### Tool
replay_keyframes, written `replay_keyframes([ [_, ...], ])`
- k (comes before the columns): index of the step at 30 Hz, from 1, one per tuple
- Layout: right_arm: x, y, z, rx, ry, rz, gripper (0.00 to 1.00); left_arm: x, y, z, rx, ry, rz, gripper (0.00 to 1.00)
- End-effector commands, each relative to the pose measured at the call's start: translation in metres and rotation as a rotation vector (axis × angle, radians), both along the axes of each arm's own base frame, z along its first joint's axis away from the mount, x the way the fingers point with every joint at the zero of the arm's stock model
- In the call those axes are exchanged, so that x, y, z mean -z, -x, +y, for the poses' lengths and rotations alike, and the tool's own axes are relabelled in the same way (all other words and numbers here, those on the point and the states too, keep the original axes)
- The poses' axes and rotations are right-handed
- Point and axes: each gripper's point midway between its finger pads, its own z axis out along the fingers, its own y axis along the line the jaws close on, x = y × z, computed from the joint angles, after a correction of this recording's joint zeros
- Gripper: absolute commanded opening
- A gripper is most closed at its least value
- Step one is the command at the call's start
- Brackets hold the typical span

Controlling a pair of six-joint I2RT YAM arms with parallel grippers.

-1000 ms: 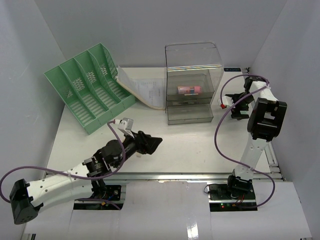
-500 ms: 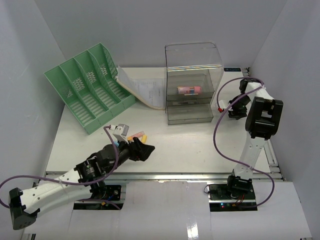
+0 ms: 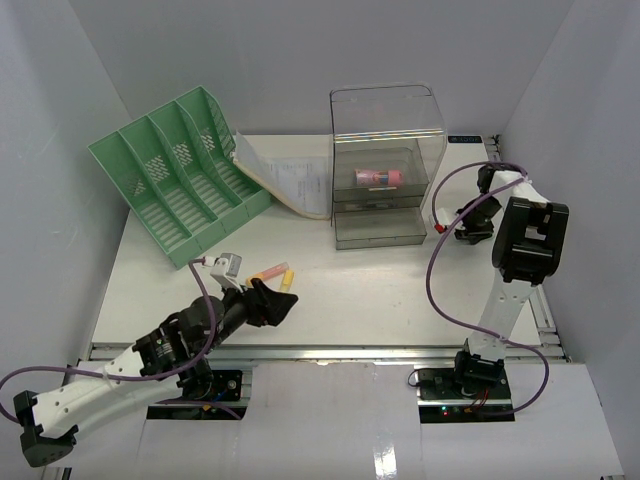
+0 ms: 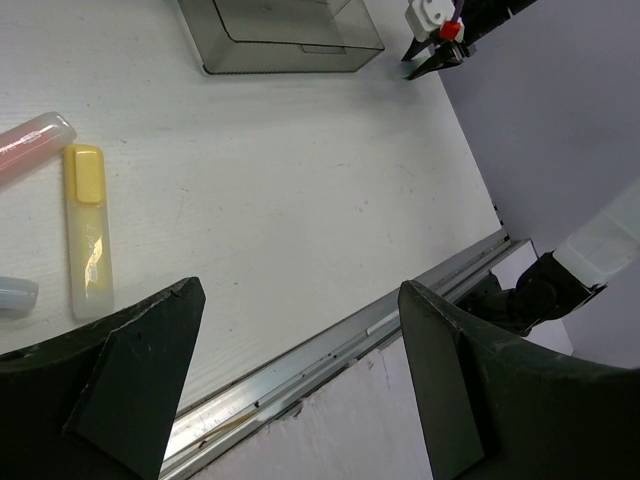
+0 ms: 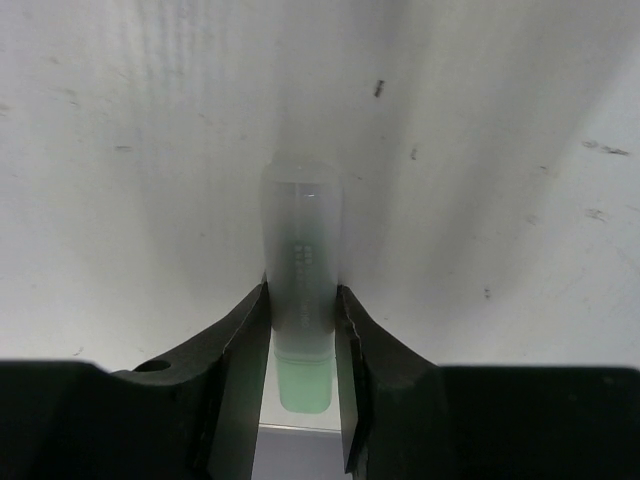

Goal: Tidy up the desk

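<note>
Two black fingers of the left gripper (image 4: 300, 290) stand wide apart, hovering well above the large flat white desk (image 3: 400, 290) near its metal front rail. In the top view this gripper (image 3: 270, 303) sits at lower left of centre. Just beyond it lie a yellow plastic highlighter (image 4: 85, 230) and a pink translucent highlighter (image 4: 30, 145), close together on the tabletop. A pale bluish cap end (image 4: 15, 295) shows at the left edge of the left wrist view; what it belongs to cannot be told.

At the right of the top view, the right gripper (image 3: 468, 226) is down at the desk beside the clear plastic drawer unit (image 3: 385, 170). Its wrist view shows the fingers pressed together on a frosted marker with a green end (image 5: 300, 300), which lies against the white surface.

A pink cylindrical item (image 3: 377, 177) rests in the drawer unit's upper compartment. A mint-green plastic file sorter (image 3: 175, 175) lies tilted at upper left, with a sheaf of printed white papers (image 3: 285, 180) between it and the drawers, one edge leaning against the sorter.

The desk fills the middle of the top view, walled in pale grey.
</note>
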Motion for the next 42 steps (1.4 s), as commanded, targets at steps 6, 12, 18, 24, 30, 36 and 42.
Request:
replay_keyframes([
  [6,-0.085,0.028,0.036,-0.035,-0.093,-0.202,0.08,0.015,-0.001,0.017,-0.055,-0.094,0.053,0.90],
  [12,-0.141,0.060,0.126,0.010,-0.284,-0.262,0.08,0.024,0.000,0.018,-0.049,-0.174,0.088,0.90],
  [18,-0.161,0.054,0.227,0.079,-0.451,-0.304,0.09,0.042,-0.003,0.014,-0.047,-0.306,0.149,0.90],
  [24,-0.137,0.012,0.278,0.167,-0.455,-0.376,0.11,0.063,-0.010,0.013,-0.060,-0.463,0.195,0.90],
  [30,-0.102,-0.012,0.282,0.206,-0.392,-0.396,0.17,0.071,-0.021,0.013,-0.051,-0.521,0.215,0.90],
  [36,-0.081,-0.013,0.278,0.205,-0.351,-0.389,0.47,0.078,-0.039,0.013,-0.007,-0.498,0.239,0.87],
  [42,-0.103,0.009,0.286,0.226,-0.440,-0.338,0.62,0.089,-0.050,0.008,0.014,-0.534,0.275,0.84],
])
